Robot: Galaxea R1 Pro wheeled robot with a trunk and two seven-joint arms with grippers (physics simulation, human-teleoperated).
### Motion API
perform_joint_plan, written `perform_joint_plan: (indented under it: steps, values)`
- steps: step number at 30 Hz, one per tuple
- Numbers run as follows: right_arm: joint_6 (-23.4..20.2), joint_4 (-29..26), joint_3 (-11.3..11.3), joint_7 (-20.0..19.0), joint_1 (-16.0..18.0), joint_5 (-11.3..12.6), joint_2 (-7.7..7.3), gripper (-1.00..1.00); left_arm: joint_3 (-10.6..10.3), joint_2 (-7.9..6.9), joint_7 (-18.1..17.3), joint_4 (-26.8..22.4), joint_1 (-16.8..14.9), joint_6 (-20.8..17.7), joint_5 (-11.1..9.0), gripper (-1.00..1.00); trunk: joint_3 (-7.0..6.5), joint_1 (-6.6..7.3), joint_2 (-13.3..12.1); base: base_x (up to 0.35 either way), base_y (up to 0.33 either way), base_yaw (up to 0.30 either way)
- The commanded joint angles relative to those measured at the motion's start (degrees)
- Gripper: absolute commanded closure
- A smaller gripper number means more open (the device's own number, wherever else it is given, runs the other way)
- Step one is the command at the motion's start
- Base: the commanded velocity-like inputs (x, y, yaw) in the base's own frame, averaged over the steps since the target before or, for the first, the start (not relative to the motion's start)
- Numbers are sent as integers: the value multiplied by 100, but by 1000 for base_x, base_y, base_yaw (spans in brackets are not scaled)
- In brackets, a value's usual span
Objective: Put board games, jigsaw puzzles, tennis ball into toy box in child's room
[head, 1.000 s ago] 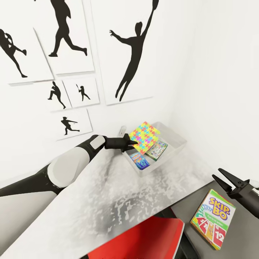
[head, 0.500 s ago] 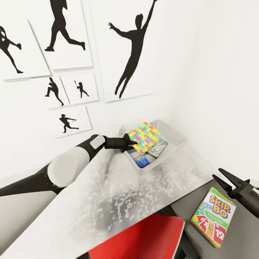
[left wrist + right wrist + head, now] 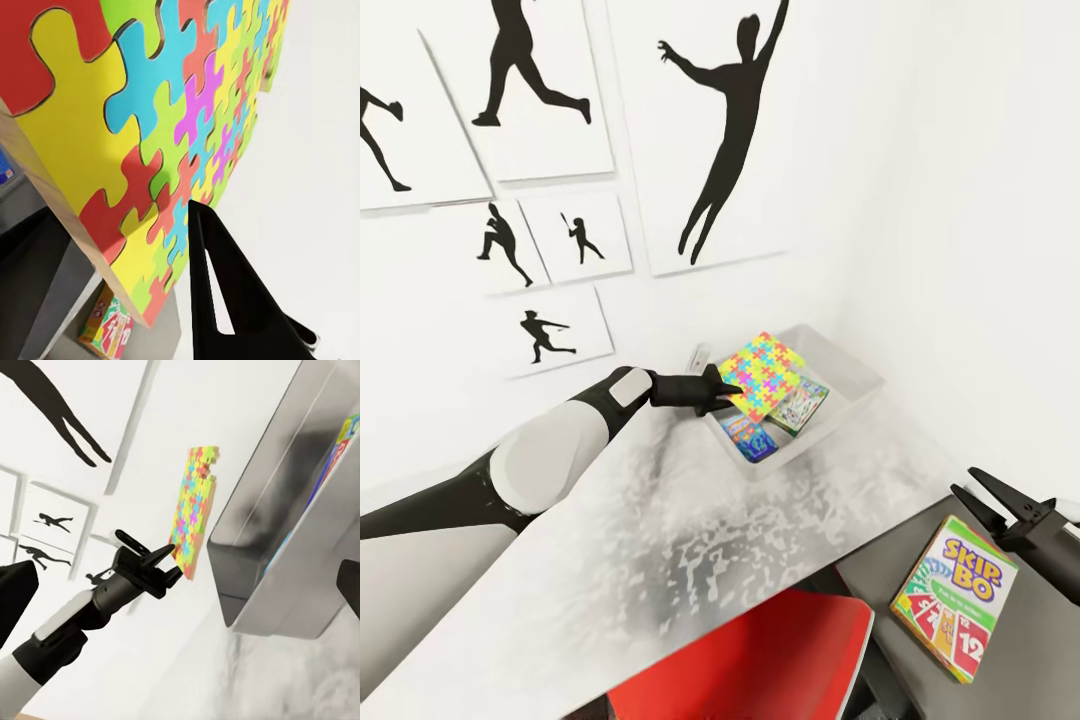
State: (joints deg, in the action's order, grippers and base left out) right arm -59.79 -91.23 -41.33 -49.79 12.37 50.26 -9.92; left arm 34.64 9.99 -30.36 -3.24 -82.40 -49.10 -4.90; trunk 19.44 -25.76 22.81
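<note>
Holding the jigsaw puzzle (image 3: 762, 376) by its near corner, the left gripper (image 3: 726, 391) has its jaws pinched on the box, which hangs tilted above the toy box (image 3: 857, 399) at the back corner of the table (image 3: 690, 540). Inside the tray lie a blue board game (image 3: 748, 438) and a green-pink one (image 3: 799, 405). The Skip-Bo box (image 3: 955, 598) remains on the lower dark side unit (image 3: 880, 585), with the right gripper (image 3: 990, 507) hovering just above its far edge, jaws spread and empty.

Assessment: the step in hand is the release. The puzzle should be carried a little further over the tray's middle and levelled before the jaws part, so that it settles flat on the games rather than catching the near wall. A tilted drop risks the box leaning on the rim or sliding out.
</note>
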Motion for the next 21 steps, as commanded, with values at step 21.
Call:
perform_joint_plan:
  steps: [21]
  values:
    - [-21, 0, -16, -66, 3, -24, -1, -100, -28, 1, 3, -9, -4, -12, -53, 100, 146, -3, 11, 0, 0, -13]
